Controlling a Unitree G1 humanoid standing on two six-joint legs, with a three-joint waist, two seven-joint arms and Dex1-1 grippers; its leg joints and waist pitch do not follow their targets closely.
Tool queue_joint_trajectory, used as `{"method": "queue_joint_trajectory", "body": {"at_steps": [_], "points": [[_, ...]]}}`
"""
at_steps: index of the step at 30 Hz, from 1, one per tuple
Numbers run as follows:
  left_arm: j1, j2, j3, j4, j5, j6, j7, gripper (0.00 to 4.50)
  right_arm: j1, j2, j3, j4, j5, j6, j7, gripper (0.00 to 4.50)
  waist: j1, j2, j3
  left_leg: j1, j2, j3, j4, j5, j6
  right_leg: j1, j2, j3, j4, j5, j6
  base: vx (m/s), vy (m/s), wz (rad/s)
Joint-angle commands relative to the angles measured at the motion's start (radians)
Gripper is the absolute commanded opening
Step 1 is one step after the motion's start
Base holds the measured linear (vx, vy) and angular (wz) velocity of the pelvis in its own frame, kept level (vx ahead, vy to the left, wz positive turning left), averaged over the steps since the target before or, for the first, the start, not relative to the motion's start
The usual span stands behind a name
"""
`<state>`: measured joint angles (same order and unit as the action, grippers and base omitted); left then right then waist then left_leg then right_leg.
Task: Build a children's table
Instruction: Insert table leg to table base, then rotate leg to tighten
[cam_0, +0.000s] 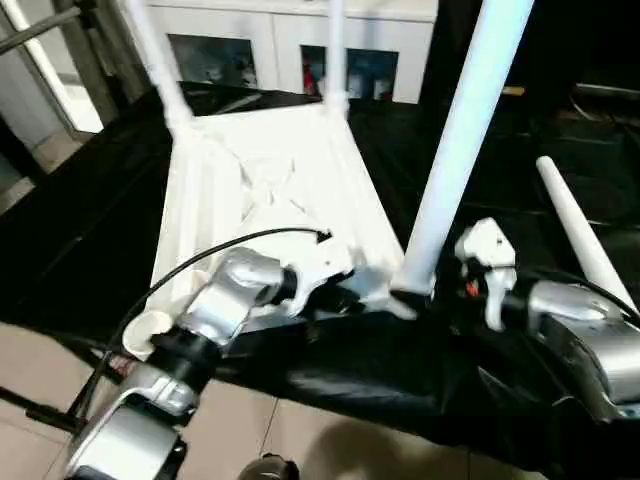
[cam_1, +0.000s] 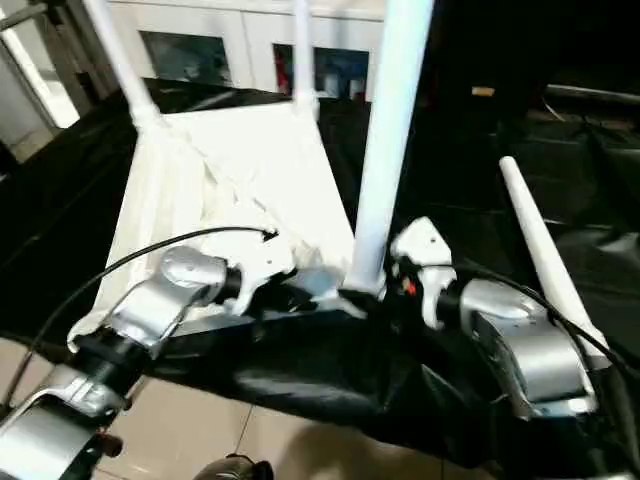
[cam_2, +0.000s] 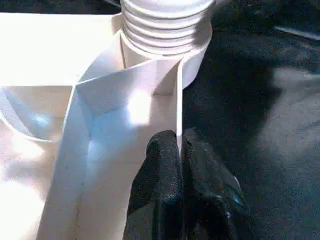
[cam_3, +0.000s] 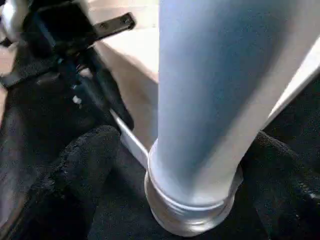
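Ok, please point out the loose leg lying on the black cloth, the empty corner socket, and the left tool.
loose leg (cam_0: 585, 232), left eye view, mid shaft.
empty corner socket (cam_0: 145, 331), left eye view, rim.
left tool (cam_2: 179, 165), left wrist view, between fingertips.

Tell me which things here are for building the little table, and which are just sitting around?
For the job:
- upside-down table top
- near leg standing in its corner socket
- two far legs
- loose leg lying on the cloth

Just lying about:
- white glass-door cabinet
- black cloth

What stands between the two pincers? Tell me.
The near-corner leg of the upturned table top stands between them in the right eye view: left pincer clamped on the top's rim, right pincer open around the leg's base.
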<state>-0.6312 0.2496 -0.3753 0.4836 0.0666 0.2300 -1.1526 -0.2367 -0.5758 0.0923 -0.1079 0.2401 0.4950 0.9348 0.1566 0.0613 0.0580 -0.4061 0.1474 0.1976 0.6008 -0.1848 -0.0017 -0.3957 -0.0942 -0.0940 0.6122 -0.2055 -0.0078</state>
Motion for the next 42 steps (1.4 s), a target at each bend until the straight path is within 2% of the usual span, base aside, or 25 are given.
{"method": "queue_joint_trajectory", "body": {"at_steps": [1, 5, 14, 17, 20, 25, 31, 33, 34, 36, 38, 39, 40, 41, 42], "points": [[-0.007, 0.002, -0.002, -0.040, -0.031, -0.044, -0.027, 0.00, 0.015, -0.011, 0.038, -0.007, -0.010, -0.006, 0.031, 4.08, 0.002, -0.018, -0.075, 0.028, 0.101, -0.048, -0.065, -0.120, 0.085, 0.049, -0.101, 0.064, -0.061, -0.045, -0.235, 0.000, 0.000, 0.00], [-0.005, 0.012, -0.005, -0.033, -0.035, -0.059, -0.037, 0.00, 0.004, 0.002, 0.043, 0.010, -0.006, -0.008, 0.029, 4.08, 0.007, -0.017, -0.078, 0.029, 0.102, -0.048, -0.062, -0.103, 0.094, 0.047, -0.096, 0.063, -0.056, -0.024, -0.241, 0.000, 0.000, 0.00], [-0.010, 0.004, -0.006, -0.010, -0.022, -0.080, -0.032, 0.00, -0.024, 0.024, 0.063, 0.075, -0.036, -0.041, -0.005, 3.29, 0.011, -0.020, -0.083, 0.028, 0.098, -0.047, -0.054, -0.073, 0.107, 0.048, -0.095, 0.060, -0.048, 0.009, -0.251, 0.000, 0.000, 0.00], [-0.016, 0.000, -0.008, 0.004, -0.016, -0.088, -0.024, 0.00, -0.036, 0.040, 0.080, 0.106, -0.065, -0.060, -0.027, 2.92, 0.011, -0.019, -0.082, 0.028, 0.098, -0.046, -0.054, -0.084, 0.099, 0.048, -0.095, 0.061, -0.049, -0.011, -0.250, 0.000, 0.000, 0.00], [-0.021, -0.002, -0.009, 0.012, -0.013, -0.092, -0.020, 0.00, -0.041, 0.048, 0.093, 0.121, -0.078, -0.074, -0.032, 2.82, 0.010, -0.019, -0.081, 0.027, 0.098, -0.047, -0.055, -0.092, 0.097, 0.048, -0.095, 0.061, -0.049, -0.015, -0.247, 0.000, 0.000, 0.00], [-0.022, -0.005, -0.010, 0.016, -0.011, -0.095, -0.017, 0.00, -0.044, 0.057, 0.103, 0.132, -0.080, -0.081, -0.036, 2.69, 0.009, -0.019, -0.078, 0.029, 0.099, -0.048, -0.058, -0.140, 0.071, 0.047, -0.096, 0.063, -0.057, -0.092, -0.234, 0.000, 0.000, 0.00], [-0.026, -0.010, -0.005, 0.030, -0.009, -0.089, -0.005, 0.00, -0.030, 0.075, 0.096, 0.134, -0.065, -0.078, -0.040, 2.67, 0.009, -0.019, -0.081, 0.029, 0.098, -0.047, -0.056, -0.125, 0.075, 0.047, -0.095, 0.063, -0.053, -0.063, -0.237, 0.000, 0.000, 0.00], [-0.058, -0.051, 0.030, 0.082, -0.009, -0.030, 0.084, 0.00, -0.014, 0.152, 0.044, 0.156, -0.046, -0.041, -0.153, 2.67, 0.009, -0.015, -0.079, 0.031, 0.097, -0.047, -0.056, -0.136, 0.068, 0.042, -0.095, 0.064, -0.056, -0.079, -0.242, 0.000, 0.000, 0.00], [-0.065, -0.059, 0.037, 0.092, -0.009, -0.019, 0.103, 0.00, -0.013, 0.169, 0.033, 0.163, -0.044, -0.035, -0.179, 2.67, 0.006, -0.019, -0.078, 0.032, 0.096, -0.048, -0.059, -0.159, 0.053, 0.045, -0.095, 0.063, -0.060, -0.115, -0.239, 0.000, 0.000, 0.00], [-0.102, -0.105, 0.067, 0.144, -0.010, 0.021, 0.190, 0.00, -0.024, 0.244, -0.007, 0.213, -0.049, -0.002, -0.300, 2.66, 0.002, -0.019, -0.076, 0.033, 0.095, -0.048, -0.062, -0.182, 0.033, 0.043, -0.097, 0.064, -0.066, -0.160, -0.231, 0.000, 0.000, 0.00], [-0.118, -0.124, 0.080, 0.166, -0.012, 0.040, 0.226, 0.00, -0.030, 0.274, -0.021, 0.235, -0.055, 0.010, -0.352, 2.66, -0.001, -0.023, -0.076, 0.029, 0.092, -0.052, -0.065, -0.195, 0.017, 0.050, -0.100, 0.061, -0.070, -0.197, -0.213, 0.000, 0.000, 0.00], [-0.146, -0.160, 0.105, 0.206, -0.018, 0.060, 0.294, 0.00, -0.044, 0.322, -0.042, 0.273, -0.065, 0.024, -0.429, 2.66, -0.004, -0.022, -0.075, 0.029, 0.091, -0.052, -0.066, -0.200, 0.013, 0.047, -0.100, 0.062, -0.074, -0.212, -0.203, 0.000, 0.000, 0.00], [-0.176, -0.200, 0.125, 0.251, -0.022, 0.076, 0.365, 0.00, -0.071, 0.375, -0.061, 0.324, -0.079, 0.027, -0.516, 2.66, -0.011, -0.012, -0.075, 0.031, 0.090, -0.052, -0.066, -0.209, 0.006, 0.043, -0.098, 0.062, -0.076, -0.220, -0.203, 0.000, 0.000, 0.00], [-0.180, -0.206, 0.128, 0.258, -0.022, 0.077, 0.376, 0.00, -0.076, 0.382, -0.064, 0.333, -0.082, 0.027, -0.529, 2.66, -0.017, -0.016, -0.074, 0.030, 0.086, -0.050, -0.065, -0.216, 0.003, 0.041, -0.096, 0.061, -0.079, -0.225, -0.204, 0.000, 0.000, 0.00], [-0.201, -0.234, 0.140, 0.291, -0.022, 0.083, 0.432, 0.00, -0.101, 0.419, -0.075, 0.375, -0.093, 0.026, -0.591, 2.66, -0.023, -0.017, -0.074, 0.031, 0.085, -0.055, -0.069, -0.235, -0.013, 0.043, -0.094, 0.058, -0.080, -0.250, -0.200, 0.000, 0.000, 0.00]]}}
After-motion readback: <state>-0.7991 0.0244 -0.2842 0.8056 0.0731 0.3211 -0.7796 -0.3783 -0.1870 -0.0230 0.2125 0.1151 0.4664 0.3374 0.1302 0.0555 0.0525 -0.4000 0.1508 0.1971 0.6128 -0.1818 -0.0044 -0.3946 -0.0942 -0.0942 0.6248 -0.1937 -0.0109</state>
